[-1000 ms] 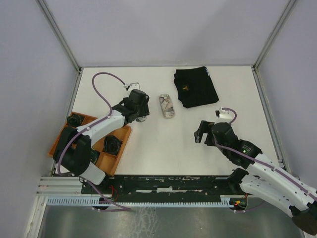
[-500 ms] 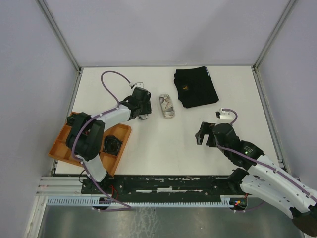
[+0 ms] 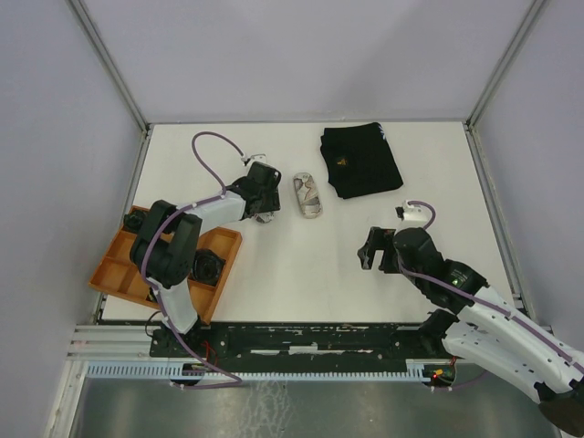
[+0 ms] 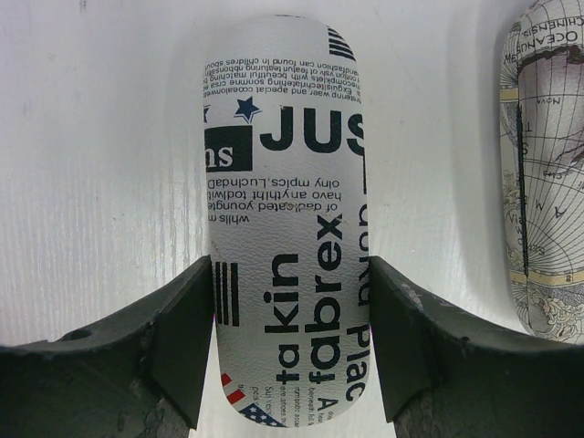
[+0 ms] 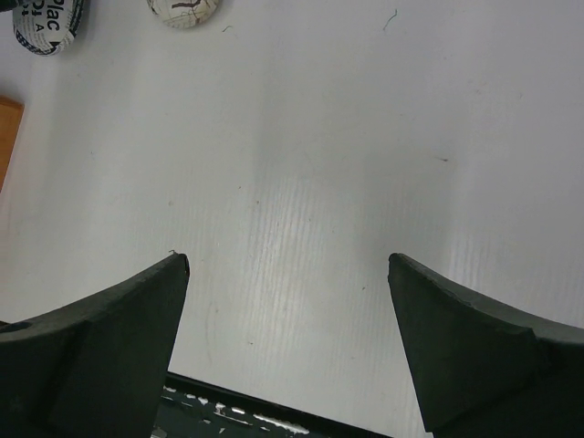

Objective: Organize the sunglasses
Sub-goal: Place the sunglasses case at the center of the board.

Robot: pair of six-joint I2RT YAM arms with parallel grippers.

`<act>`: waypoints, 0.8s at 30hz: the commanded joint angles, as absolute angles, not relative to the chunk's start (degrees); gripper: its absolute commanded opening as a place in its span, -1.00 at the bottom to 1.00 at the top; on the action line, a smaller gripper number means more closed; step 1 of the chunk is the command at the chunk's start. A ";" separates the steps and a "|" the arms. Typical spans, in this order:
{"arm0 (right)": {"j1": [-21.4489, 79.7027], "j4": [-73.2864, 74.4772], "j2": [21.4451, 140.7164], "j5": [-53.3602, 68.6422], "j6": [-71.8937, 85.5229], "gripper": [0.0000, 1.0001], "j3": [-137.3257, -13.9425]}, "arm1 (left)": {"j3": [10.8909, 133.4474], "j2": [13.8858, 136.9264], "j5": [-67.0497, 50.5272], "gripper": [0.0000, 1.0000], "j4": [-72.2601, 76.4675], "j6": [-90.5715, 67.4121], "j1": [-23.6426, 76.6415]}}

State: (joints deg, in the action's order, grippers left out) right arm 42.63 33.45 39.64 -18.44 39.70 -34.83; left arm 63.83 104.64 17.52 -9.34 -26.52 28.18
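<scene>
No sunglasses show in any view. My left gripper (image 3: 263, 206) (image 4: 290, 270) is at the back left of the table, shut on the near end of an oval newsprint-printed glasses case (image 4: 283, 182) (image 5: 46, 23). The case lies flat on the white table, and both fingers (image 4: 187, 338) press its sides. A second oval case with a map print (image 3: 308, 195) (image 4: 547, 182) (image 5: 185, 11) lies just to its right, apart from it. My right gripper (image 3: 372, 248) (image 5: 287, 260) hangs wide open over bare table at the right, with nothing between its fingers.
An orange divided tray (image 3: 119, 274) sits at the near left and holds dark objects I cannot identify. A folded black cloth (image 3: 360, 161) lies at the back right. Grey walls stand round the table.
The left arm's elbow has swung up and right, and its gripper has shifted slightly right over the newsprint case. The right arm has barely moved.
</scene>
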 commanded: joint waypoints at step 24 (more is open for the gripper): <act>42.55 35.07 33.85 -16.88 38.41 0.98 -37.76 | 63.80 102.10 18.81 0.60 -6.49 -26.09 27.77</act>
